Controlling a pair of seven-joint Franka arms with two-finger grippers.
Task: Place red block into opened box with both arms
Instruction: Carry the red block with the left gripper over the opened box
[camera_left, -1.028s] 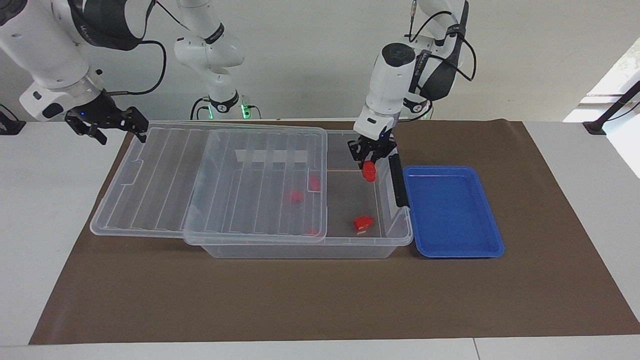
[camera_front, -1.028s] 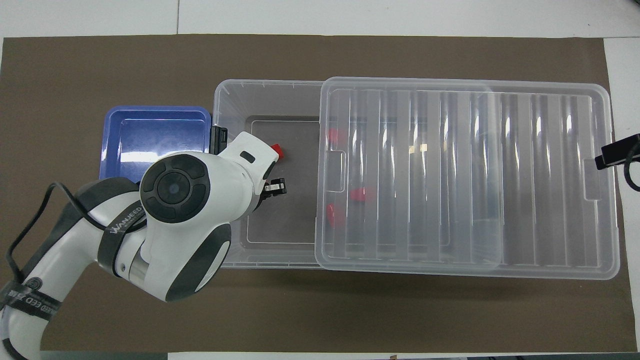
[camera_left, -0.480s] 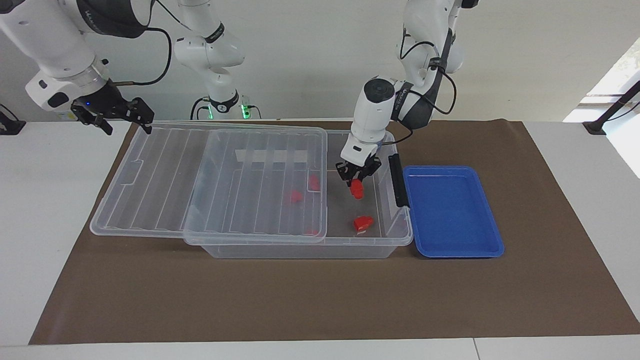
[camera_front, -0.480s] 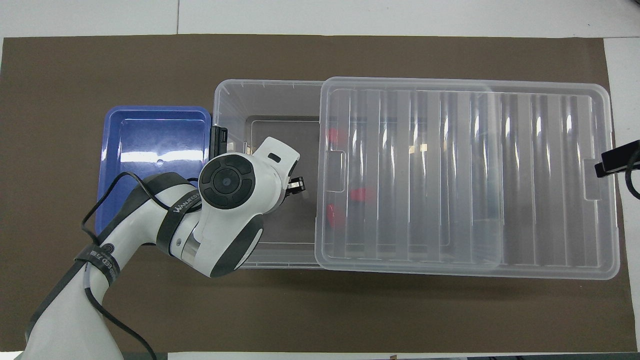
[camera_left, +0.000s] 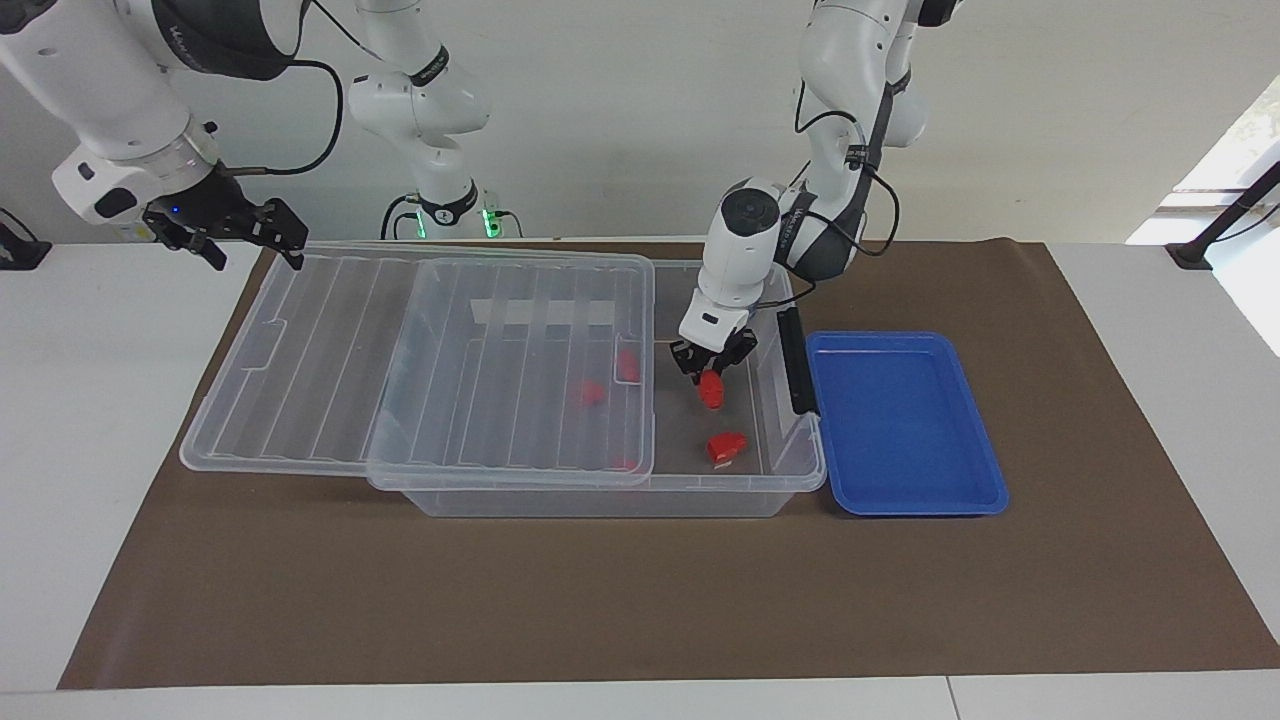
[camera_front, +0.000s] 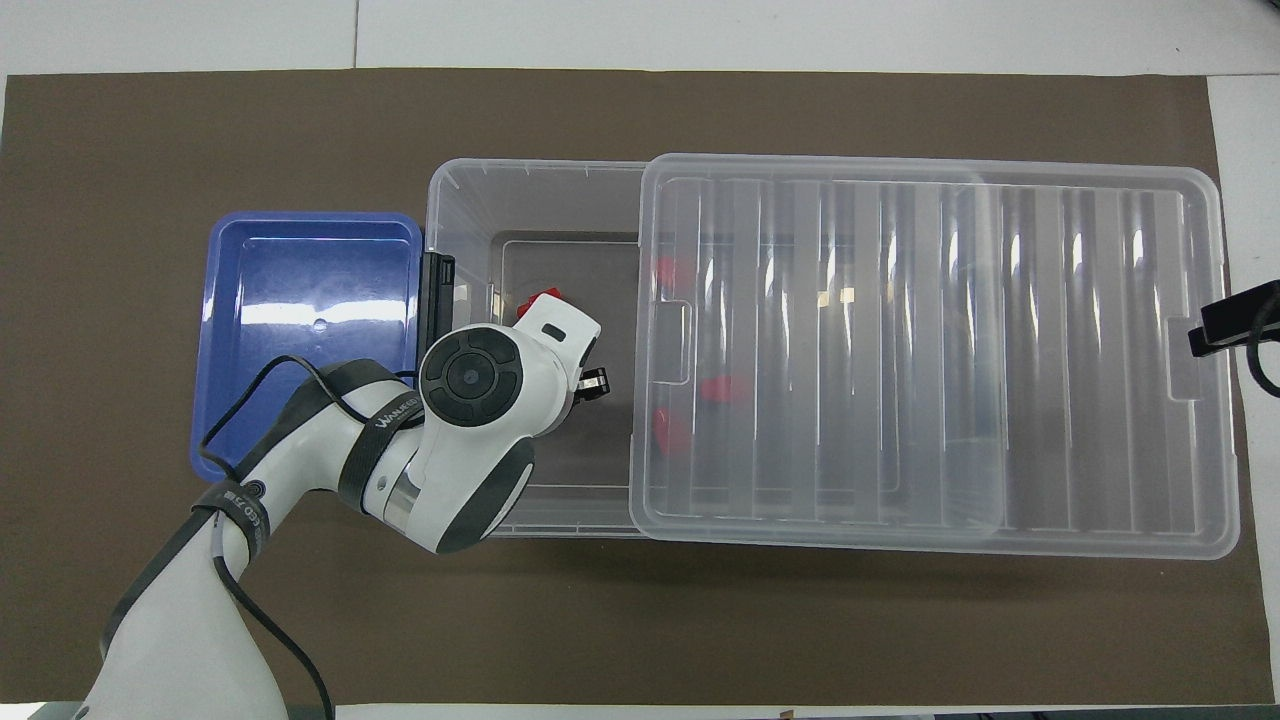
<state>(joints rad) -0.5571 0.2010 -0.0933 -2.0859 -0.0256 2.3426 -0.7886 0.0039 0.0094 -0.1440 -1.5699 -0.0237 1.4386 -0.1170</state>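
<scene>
From the facing view I see the left gripper (camera_left: 712, 368) down inside the open end of the box (camera_left: 600, 495), its fingers clamped on the red block (camera_left: 711, 391), which hangs just above the box floor. A second red piece (camera_left: 727, 447) lies on the floor farther from the robots. The lid (camera_left: 330, 350) is slid toward the right arm's end, and more red pieces (camera_left: 592, 392) show through it. The blue tray (camera_left: 905, 420) sits just beside the box at the left arm's end. The right gripper (camera_left: 235, 232) waits by the lid's far short edge with its fingers apart, holding nothing.

From overhead, I find the left arm's wrist (camera_front: 480, 385) covers the block; only the second red piece (camera_front: 535, 301) peeks out past it. The right gripper (camera_front: 1228, 318) shows at the lid's (camera_front: 930, 350) short edge.
</scene>
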